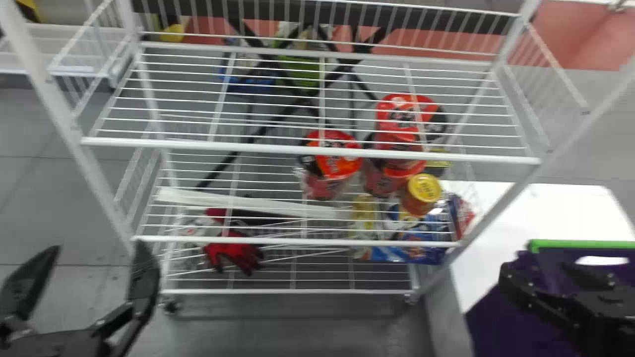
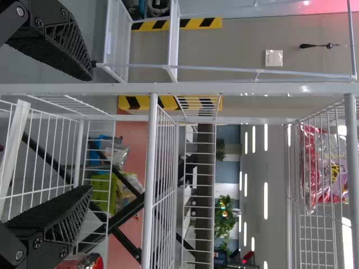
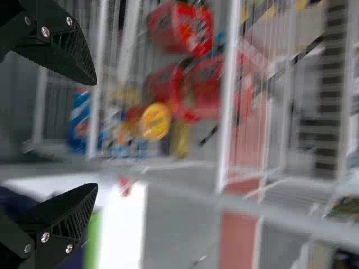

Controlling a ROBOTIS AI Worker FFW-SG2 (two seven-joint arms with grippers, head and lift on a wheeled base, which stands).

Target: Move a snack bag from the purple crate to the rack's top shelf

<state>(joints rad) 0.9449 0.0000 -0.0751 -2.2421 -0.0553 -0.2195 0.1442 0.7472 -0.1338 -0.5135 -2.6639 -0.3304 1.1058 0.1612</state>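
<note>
A: How far along is the move coming at the white wire rack [image 2: 241,88], its top shelf [image 2: 352,157] standing higher than either tool?

B: The pictures are leaving two readings open. The white desk [image 1: 536,208] is extending beyond the right tool [image 3: 94,134], and the purple crate [image 1: 580,244] is sitting close by that tool, partly hidden behind it. The right tool is gaping, grasping nothing. The left tool [image 2: 91,132], before the rack's left side, is likewise hanging spread and unladen.

A: Is anything lying up top?

B: A red-and-clear packet [image 2: 325,168], by its look a snack bag, is resting there, above and beyond the left tool. If that is the one wanted, the delivery is looking finished. If another is lying in the crate, which I cannot tell, picking, carrying and placing are all remaining.

A: And what is the count coming to?

B: One rack, one desk, one crate and two tools are making up the larger items. One packet is occupying the high spot. At least three red noodle cups [image 1: 337,161] are standing low on the rack, beyond and between the tools. One red glove [image 1: 233,253] is lying nearer the left tool; one yellow-lidded tub [image 1: 424,187] is standing nearer the right.
</note>
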